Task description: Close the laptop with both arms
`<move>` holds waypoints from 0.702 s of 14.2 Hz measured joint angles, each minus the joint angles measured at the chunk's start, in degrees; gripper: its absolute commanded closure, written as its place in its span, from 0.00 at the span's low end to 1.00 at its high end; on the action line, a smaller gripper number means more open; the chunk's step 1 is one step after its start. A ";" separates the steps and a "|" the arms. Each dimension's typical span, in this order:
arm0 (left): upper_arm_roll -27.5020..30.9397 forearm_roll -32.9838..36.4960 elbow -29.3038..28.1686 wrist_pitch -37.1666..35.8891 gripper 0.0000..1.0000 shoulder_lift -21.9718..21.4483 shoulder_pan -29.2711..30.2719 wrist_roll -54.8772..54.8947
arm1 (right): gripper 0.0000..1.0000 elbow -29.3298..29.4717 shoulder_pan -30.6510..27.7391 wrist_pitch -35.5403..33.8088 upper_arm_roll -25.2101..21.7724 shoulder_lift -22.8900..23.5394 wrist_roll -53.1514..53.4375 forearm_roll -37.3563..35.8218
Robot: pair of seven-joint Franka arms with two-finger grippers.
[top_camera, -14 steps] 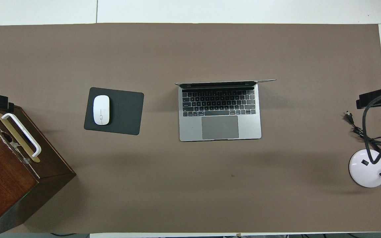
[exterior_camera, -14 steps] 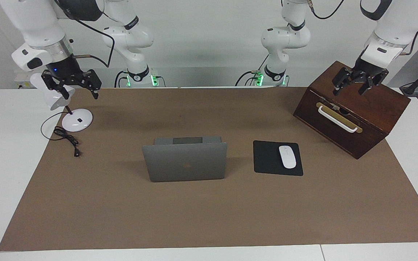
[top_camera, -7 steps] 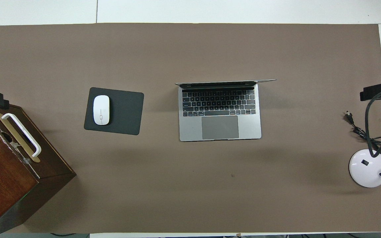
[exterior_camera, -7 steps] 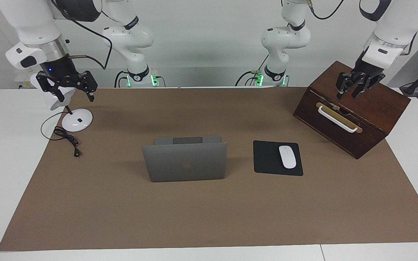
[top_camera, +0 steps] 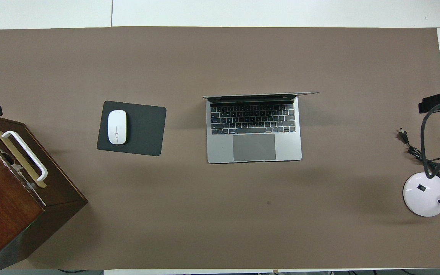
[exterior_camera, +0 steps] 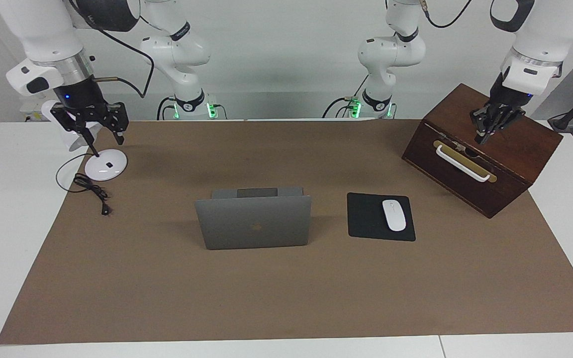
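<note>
We see the laptop (exterior_camera: 253, 222) standing open at mid-surface, lid upright with its logo facing away from the robots, keyboard toward them, and neither arm touching it. The right end effector (exterior_camera: 98, 128) hangs with its fingers released over the white desk lamp (exterior_camera: 102, 166) at the right arm's end of the surface; the laptop sits well away from it, toward the middle. The left end effector (exterior_camera: 491, 126) hovers over the wooden box (exterior_camera: 483, 149) at the left arm's end, and it is clenched on nothing. As we judge it, the step in hand is the approach: each end effector should travel inward and arrive above the lid's top edge, one near each upper corner, then press evenly toward the keyboard so the hinge folds without twisting. The base may slide on the brown mat (top_camera: 220, 214) if the push runs more sideways than downward. The room looks generous: bare mat lies between the right end effector and the laptop, while the left one must pass over the black mouse pad (exterior_camera: 368, 219) and white mouse (exterior_camera: 394, 215), which lie just beside the laptop. The lamp's cord (exterior_camera: 92, 191) trails below the right end effector and is best avoided.
</note>
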 measured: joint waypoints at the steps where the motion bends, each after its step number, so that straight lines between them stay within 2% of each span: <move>1: -0.05 0.00 -0.04 0.52 1.00 0.00 -0.25 -1.03 | 1.00 -0.02 0.00 0.65 0.00 0.05 0.00 0.00; 7: 0.48 -5.08 -0.72 6.79 1.00 0.22 -0.29 -2.16 | 1.00 -0.30 0.00 4.95 0.00 0.70 -1.99 0.00; 10: 0.40 -5.36 -1.24 8.97 1.00 0.95 -0.38 -0.10 | 1.00 -0.38 0.00 6.83 -0.01 1.24 -2.42 0.00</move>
